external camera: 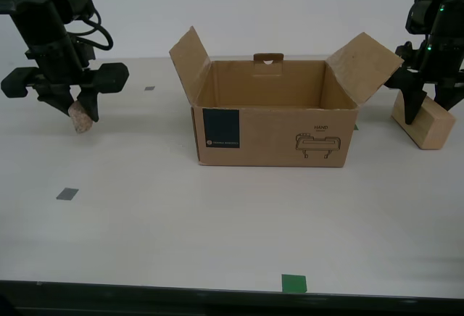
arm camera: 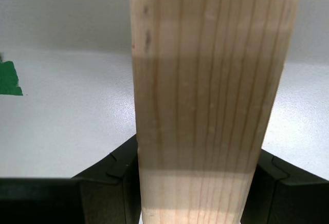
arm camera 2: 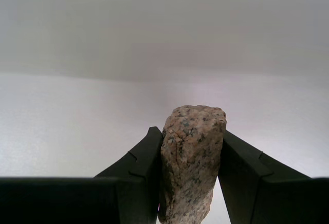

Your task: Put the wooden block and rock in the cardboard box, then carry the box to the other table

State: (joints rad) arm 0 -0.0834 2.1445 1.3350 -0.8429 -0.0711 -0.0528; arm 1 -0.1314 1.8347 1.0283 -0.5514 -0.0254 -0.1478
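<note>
Rock (external camera: pixel 80 118), pinkish and speckled, sits at the exterior view's left, pinched between the closed-in jaws of my second gripper (external camera: pixel 78 110), with its underside at or just above the pale tabletop (external camera: pixel 217 214); the second wrist view shows both fingers (arm camera 2: pixel 134 175) pressing its flanks. At centre, the cardboard box (external camera: pixel 274 124) stands open and apparently empty, side flaps splayed outward. At the exterior view's right, my first gripper (external camera: pixel 428 109) clamps the wooden block (external camera: pixel 429 122), which rests tilted on the tabletop. Good execution probably means lifting each object well above the flap edges before moving inward, then releasing low inside the box, the rock gently to avoid bouncing.
</note>
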